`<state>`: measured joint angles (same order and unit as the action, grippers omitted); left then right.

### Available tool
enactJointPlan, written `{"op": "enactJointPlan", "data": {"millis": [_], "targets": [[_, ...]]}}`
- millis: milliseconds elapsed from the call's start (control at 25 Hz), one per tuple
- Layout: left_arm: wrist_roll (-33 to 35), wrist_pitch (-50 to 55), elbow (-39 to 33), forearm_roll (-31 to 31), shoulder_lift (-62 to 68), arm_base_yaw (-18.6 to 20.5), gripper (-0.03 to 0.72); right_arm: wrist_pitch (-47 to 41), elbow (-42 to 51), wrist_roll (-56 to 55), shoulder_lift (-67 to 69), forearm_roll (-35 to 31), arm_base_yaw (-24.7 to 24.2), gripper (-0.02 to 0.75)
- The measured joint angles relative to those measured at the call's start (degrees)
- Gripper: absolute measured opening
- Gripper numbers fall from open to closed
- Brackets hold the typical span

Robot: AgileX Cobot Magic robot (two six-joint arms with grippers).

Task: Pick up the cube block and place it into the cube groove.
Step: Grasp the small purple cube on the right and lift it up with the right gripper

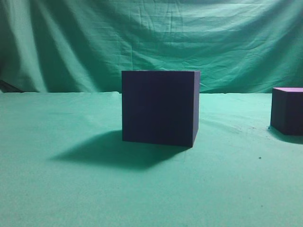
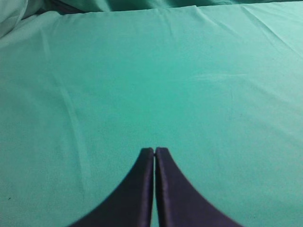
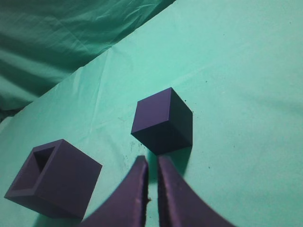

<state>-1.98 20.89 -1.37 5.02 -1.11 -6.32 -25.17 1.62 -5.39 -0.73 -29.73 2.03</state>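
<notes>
**Q:** Cube block [image 3: 163,124] — where does it lie relative to the right gripper [image 3: 151,163]?

**A:** In the right wrist view it sits on the green cloth [image 3: 236,71] just beyond the fingertips [image 3: 140,163], a little to their right, apart from them with a strip of cloth between. One corner edge faces the camera; a lighter purple face is turned to the left and a darker one to the right. Its shadow falls toward the fingers.

**Q:** State of the right gripper?

**A:** Nearly closed: a narrow slit separates the two dark curved fingers. Nothing lies between them; it holds nothing.

**Q:** And relative to the cube block, where is the cube groove [image 3: 54,177]?

**A:** Well apart, to the block's left and nearer the camera in the right wrist view, resting on the same cloth. It is the larger dark purple box, with a square opening in its upper face. In the exterior view the groove [image 1: 160,107] stands mid-table as a plain dark square, and the block [image 1: 287,110] lies to its right at the frame edge, partly cut off, lighter top face visible.

**Q:** The left gripper [image 2: 155,150]?

**A:** Its two dark fingers are pressed tip to tip, empty, above bare green cloth. Neither the block nor the groove appears in the left wrist view
</notes>
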Motion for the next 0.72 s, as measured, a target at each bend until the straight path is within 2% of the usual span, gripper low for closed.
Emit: {"op": "enactJointPlan", "data": {"millis": [720], "targets": [[0.0, 0.0, 0.0, 0.0, 0.0, 0.0, 0.000, 0.0, 0.0, 2.1, 0.0, 0.0, 0.0, 0.046]]}}
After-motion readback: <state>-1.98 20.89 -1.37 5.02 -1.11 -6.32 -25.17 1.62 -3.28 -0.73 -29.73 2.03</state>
